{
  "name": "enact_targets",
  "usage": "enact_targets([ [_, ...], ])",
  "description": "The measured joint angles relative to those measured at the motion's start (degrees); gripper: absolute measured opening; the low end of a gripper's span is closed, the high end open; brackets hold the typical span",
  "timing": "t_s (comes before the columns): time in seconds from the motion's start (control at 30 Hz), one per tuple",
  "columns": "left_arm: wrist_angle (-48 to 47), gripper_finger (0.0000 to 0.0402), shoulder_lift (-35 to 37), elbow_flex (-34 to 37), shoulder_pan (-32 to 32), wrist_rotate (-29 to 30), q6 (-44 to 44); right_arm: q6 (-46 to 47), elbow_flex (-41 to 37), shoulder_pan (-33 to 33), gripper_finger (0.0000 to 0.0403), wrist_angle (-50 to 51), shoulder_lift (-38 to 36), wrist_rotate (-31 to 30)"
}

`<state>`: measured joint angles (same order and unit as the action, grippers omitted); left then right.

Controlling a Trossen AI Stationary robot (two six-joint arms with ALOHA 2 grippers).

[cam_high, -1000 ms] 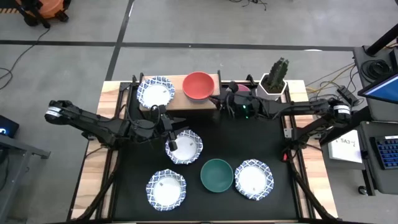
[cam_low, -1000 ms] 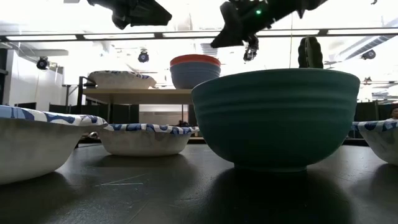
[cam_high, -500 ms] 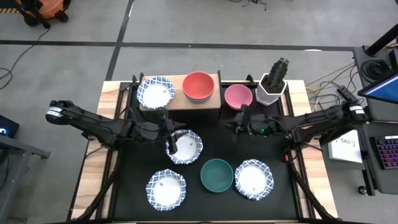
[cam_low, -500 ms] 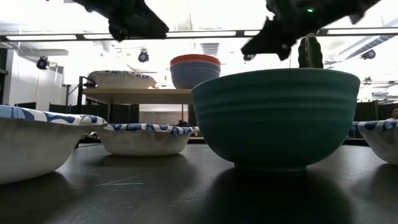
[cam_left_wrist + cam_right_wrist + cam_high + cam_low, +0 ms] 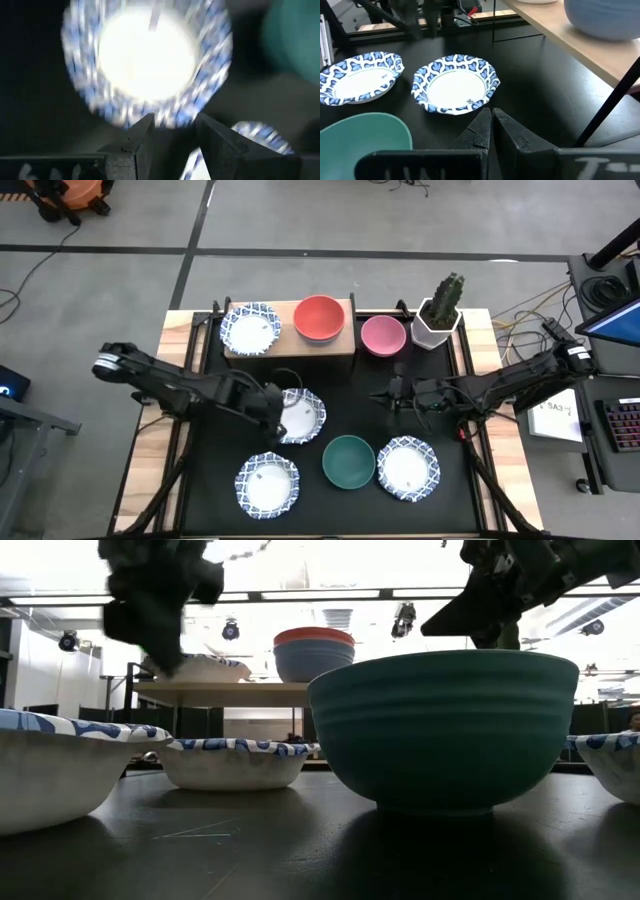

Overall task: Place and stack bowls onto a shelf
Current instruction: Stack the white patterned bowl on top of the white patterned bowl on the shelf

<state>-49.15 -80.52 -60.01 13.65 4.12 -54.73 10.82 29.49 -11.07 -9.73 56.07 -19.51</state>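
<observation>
Before you, a black mat (image 5: 350, 395), four white bowls with blue patterned scalloped rims (image 5: 267, 484), a dark green bowl (image 5: 348, 461), a pink bowl (image 5: 382, 335), a red bowl (image 5: 319, 317) stacked on a grey-blue bowl (image 5: 312, 661), a light-wood shelf (image 5: 288, 344), a green cactus (image 5: 448, 296) in a white pot (image 5: 436, 328).

Your workspace sits on a grey concrete floor (image 5: 120, 220) crossed by dark seams.

You have a light-wood table (image 5: 480, 330) under a black mat (image 5: 350, 405), a cactus in a white pot (image 5: 440, 308) at its far edge, and a monitor (image 5: 612, 310) with a keyboard (image 5: 622, 425) on your right. An orange object (image 5: 85, 192), perhaps a vacuum, stands far left. Ceiling light strips (image 5: 290, 595) glare overhead.
</observation>
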Motion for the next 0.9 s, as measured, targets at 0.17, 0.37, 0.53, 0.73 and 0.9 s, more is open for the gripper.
enact_targets([
  [0.17,-1.9,0.0134,-4.4,1.7,1.0,-6.6,-5.2,-0.1,-0.2,-0.1,0.0009,0.0,0.2,0.1],
  [0.37,-1.9,0.0152,-5.9,2.4,0.9,-3.1,-7.4,-0.2,-0.2,-0.8,0.0009,0.2,0.0,1.0],
  [0.53,-1.9,0.0159,-5.8,2.4,0.7,-1.2,-9.8,0.0,-0.2,-1.1,0.0009,0.2,0.0,2.0],
  [0.73,-4.7,0.0176,-5.8,2.4,0.0,-2.6,-11.2,0.4,-0.2,-1.1,0.0009,0.2,0.0,2.0],
  [0.9,-4.8,0.0194,-5.7,2.4,-1.1,0.4,-11.7,0.4,-0.2,-1.1,0.0009,0.2,0.0,2.0],
])
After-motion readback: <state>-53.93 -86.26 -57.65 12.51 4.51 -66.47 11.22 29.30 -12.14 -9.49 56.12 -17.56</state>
